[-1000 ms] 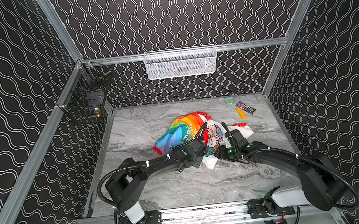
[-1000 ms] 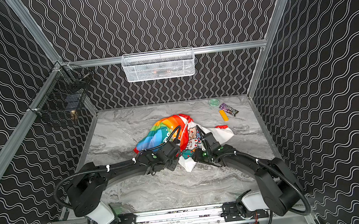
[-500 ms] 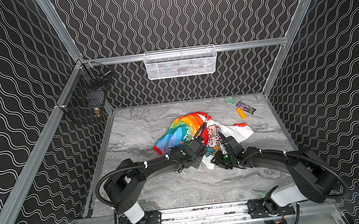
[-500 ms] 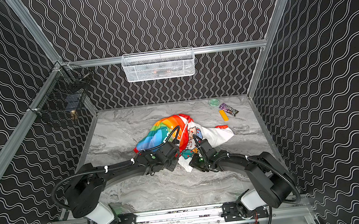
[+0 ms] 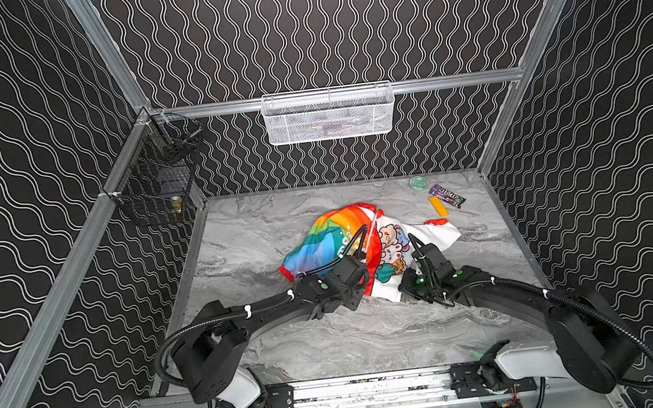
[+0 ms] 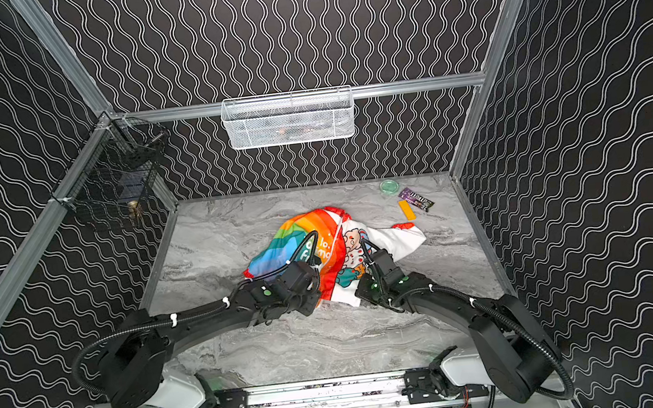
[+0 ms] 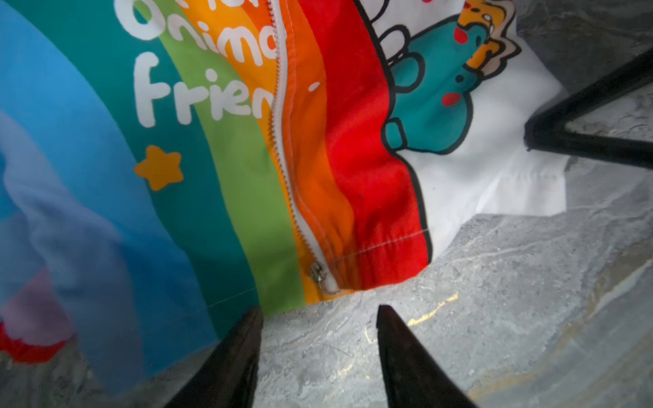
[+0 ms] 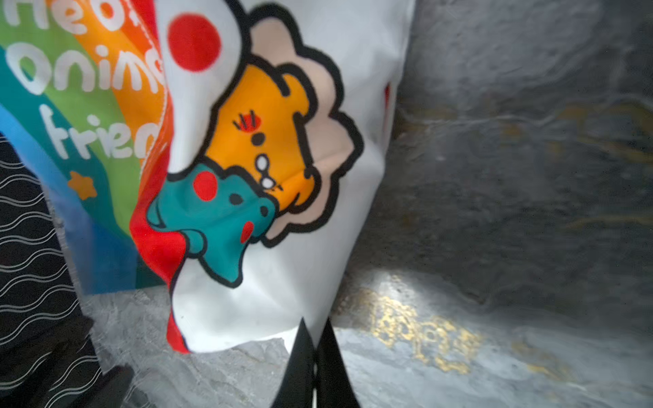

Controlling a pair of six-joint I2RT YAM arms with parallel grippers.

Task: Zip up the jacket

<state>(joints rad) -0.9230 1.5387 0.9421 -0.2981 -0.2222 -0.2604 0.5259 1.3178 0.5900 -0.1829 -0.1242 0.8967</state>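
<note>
On the table [image 5: 333, 351], mid-frame in both top views: the jacket [image 5: 331, 240] [image 6: 291, 238] lies crumpled. The rainbow shell is at frame left and the white cartoon front panel is at frame right.
Zipper [image 7: 282, 141]: I see one bare row of white teeth running down through the orange stripes. The slider [image 7: 319, 275] sits at the hem end.
Left gripper [image 7: 318, 308]: jaws apart with nothing between them. The tips are over bare table just short of the hem, with the slider straight ahead of the gap.
Right gripper [image 8: 314, 330]: jaws pressed together, pinching the lower edge of the white panel. The cloth rises from the tips.
Arms: in both top views both wrists sit low at the near edge of the jacket, left on the rainbow side and right on the white side. They are near each other but apart.
Far right corner: green round lid [image 5: 418, 182], purple packet [image 5: 446, 195] and orange block [image 5: 438, 206], all well apart from the jacket.
Walls: white mesh basket [image 5: 329, 114] on the back rail, black wire basket [image 5: 155, 187] at upper left.
</note>
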